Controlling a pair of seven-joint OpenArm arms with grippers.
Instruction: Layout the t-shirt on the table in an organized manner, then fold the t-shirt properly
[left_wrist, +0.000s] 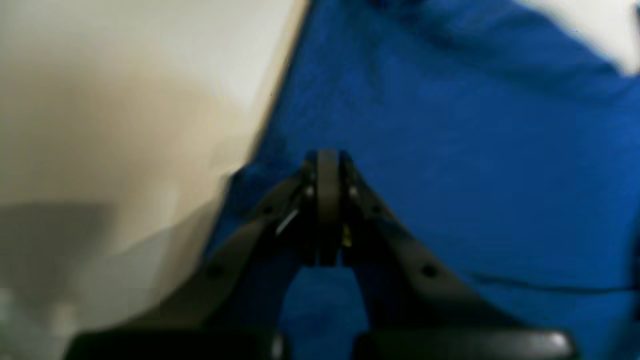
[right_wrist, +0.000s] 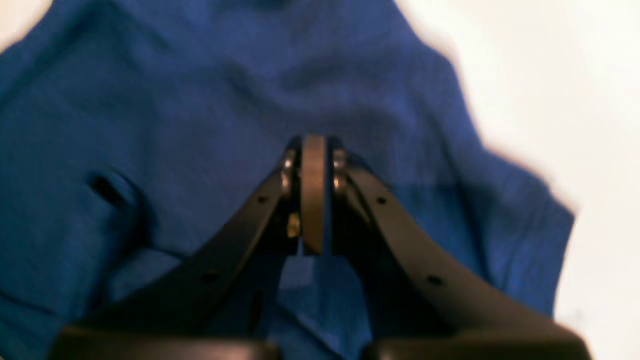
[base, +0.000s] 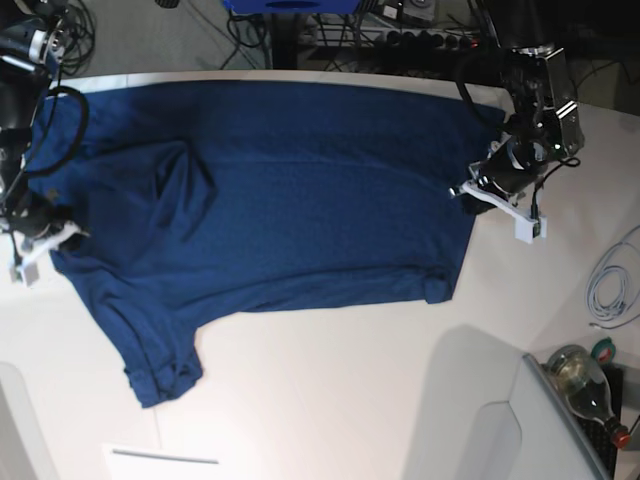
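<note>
The dark blue t-shirt lies spread across the white table, with one sleeve pointing to the near edge and creases near its left side. My left gripper sits at the shirt's right edge. In the left wrist view the left gripper is shut, pinching the t-shirt where it meets the table. My right gripper is at the shirt's left edge. Its wrist view shows the right gripper shut on the t-shirt, wrinkles converging on its tips.
A glass bottle lies at the lower right corner beside a grey panel. A white cable curls at the right edge. A white sheet lies at the near edge. Cables and a power strip run behind the table.
</note>
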